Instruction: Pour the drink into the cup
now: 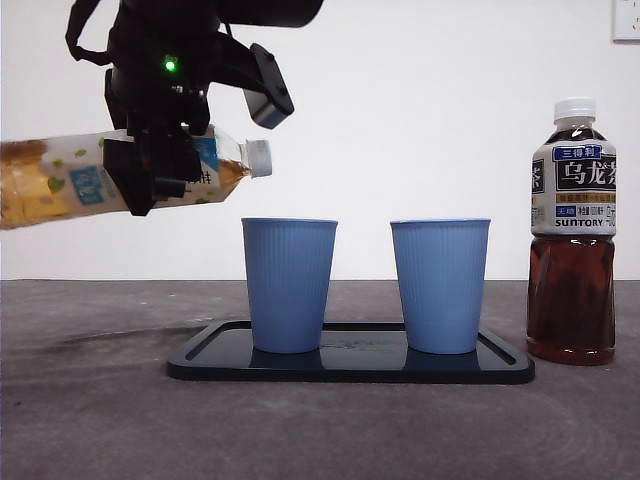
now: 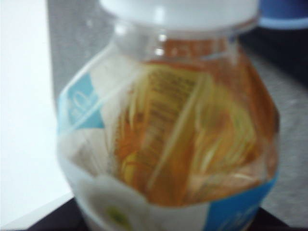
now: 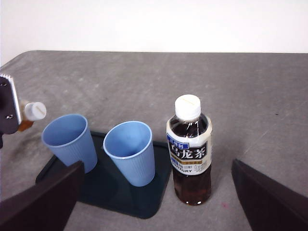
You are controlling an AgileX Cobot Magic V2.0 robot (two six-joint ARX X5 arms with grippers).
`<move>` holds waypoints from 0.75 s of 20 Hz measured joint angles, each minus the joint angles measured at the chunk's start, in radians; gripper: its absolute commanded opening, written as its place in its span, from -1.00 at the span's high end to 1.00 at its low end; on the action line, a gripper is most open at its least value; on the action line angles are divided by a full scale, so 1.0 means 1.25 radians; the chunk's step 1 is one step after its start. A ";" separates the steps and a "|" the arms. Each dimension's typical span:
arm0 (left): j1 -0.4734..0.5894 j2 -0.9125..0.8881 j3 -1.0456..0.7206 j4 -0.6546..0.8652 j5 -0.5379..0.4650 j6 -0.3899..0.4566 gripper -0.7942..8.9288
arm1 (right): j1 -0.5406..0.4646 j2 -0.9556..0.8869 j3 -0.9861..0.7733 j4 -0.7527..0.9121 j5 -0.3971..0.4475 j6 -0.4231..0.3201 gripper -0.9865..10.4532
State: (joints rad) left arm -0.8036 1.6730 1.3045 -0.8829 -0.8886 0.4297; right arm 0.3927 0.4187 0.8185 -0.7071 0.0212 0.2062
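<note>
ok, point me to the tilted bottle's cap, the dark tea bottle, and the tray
tilted bottle's cap (image 1: 259, 158): front view, on the white cap's side.
dark tea bottle (image 1: 572, 195): front view, on its label.
tray (image 1: 505, 365): front view, on the bare right rim.

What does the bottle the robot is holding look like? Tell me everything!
The light tea bottle is clear plastic with amber drink inside, a white and blue label with green spots, and a white cap that is on. The left pincer grips it around the middle, holding it in the air, tipped almost flat. Its capped mouth points toward the nearer blue cup, above and just beside the rim, without touching it.
</note>
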 measured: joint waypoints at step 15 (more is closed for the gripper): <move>-0.007 0.041 0.000 0.006 -0.076 0.067 0.59 | 0.000 0.000 0.000 -0.009 -0.003 0.000 -0.03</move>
State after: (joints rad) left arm -0.8124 1.7245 1.3045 -0.8749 -0.9836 0.5133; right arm 0.3927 0.4187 0.8185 -0.7185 0.0177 0.2066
